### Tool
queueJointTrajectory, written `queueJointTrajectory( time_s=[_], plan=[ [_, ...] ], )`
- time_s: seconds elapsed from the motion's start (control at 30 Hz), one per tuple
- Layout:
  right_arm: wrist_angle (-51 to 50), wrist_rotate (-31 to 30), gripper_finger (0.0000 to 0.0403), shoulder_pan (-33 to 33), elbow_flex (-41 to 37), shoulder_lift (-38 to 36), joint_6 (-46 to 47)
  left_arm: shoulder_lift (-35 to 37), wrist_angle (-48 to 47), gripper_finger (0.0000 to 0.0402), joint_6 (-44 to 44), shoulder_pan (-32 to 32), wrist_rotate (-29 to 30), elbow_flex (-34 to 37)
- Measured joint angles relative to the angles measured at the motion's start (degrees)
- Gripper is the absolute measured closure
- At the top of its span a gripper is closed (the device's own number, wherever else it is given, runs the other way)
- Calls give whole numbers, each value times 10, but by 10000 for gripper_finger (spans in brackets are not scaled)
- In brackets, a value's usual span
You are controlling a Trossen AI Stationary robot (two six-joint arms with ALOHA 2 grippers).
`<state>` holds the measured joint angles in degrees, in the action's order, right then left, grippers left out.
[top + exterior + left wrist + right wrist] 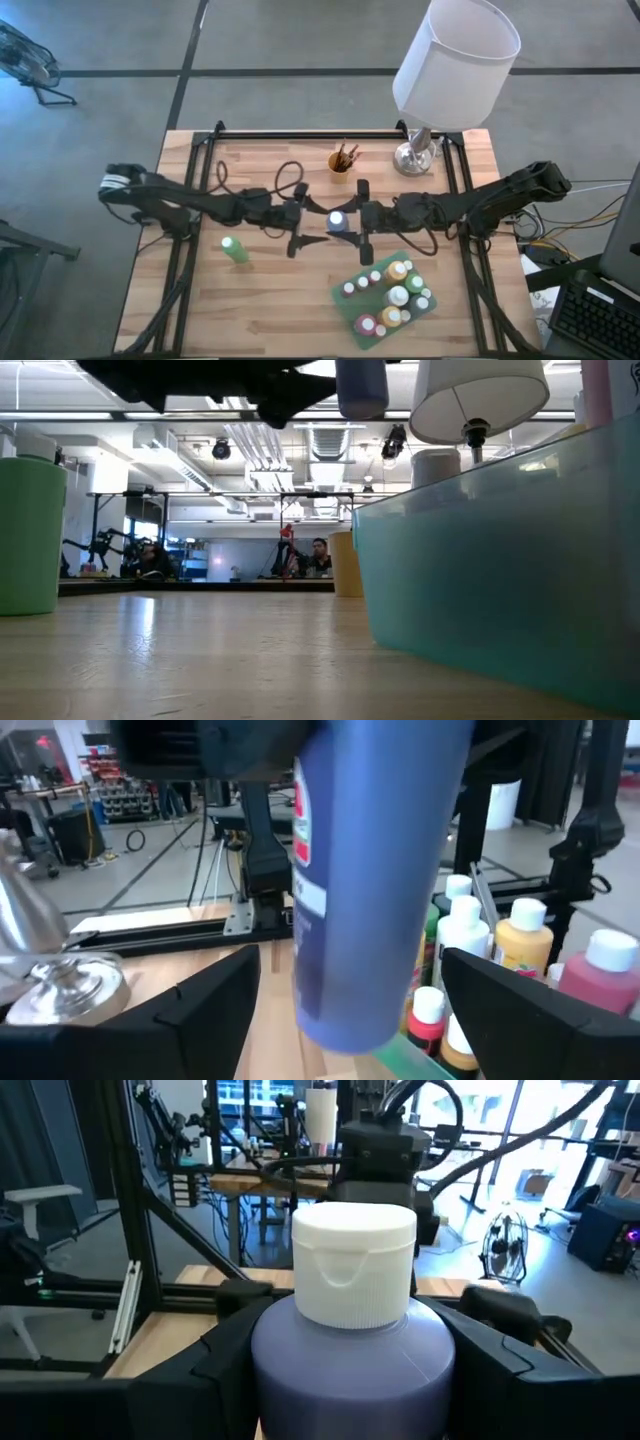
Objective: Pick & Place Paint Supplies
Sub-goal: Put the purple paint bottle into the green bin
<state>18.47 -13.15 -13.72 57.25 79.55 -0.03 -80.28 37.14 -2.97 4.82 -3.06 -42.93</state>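
Both grippers met at a purple paint bottle [338,221] mid-table.
Right gripper [366,222] clasped it; left gripper [299,221] stood wide, bottle between its fingers. A bottle-filled green tray [352,306] sat near the front edge; a lamp [418,150] stood at the back.

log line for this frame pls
phase: bottle handover above table | right gripper: shut on purple bottle | left gripper: open around it, not touching | green tray: holds other bottles
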Motion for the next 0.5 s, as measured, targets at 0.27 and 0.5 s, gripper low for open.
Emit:
queueJointTrajectory(
  time_s=[0.27,0.5],
  plan=[
    [-2,2,188,-3,0,-1,-2,-69,-1,85,-19,0,-10,-65],
    [-4,2,190,-3,0,-2,-7,-84,-3,89,-18,0,-10,-89]
  ],
)
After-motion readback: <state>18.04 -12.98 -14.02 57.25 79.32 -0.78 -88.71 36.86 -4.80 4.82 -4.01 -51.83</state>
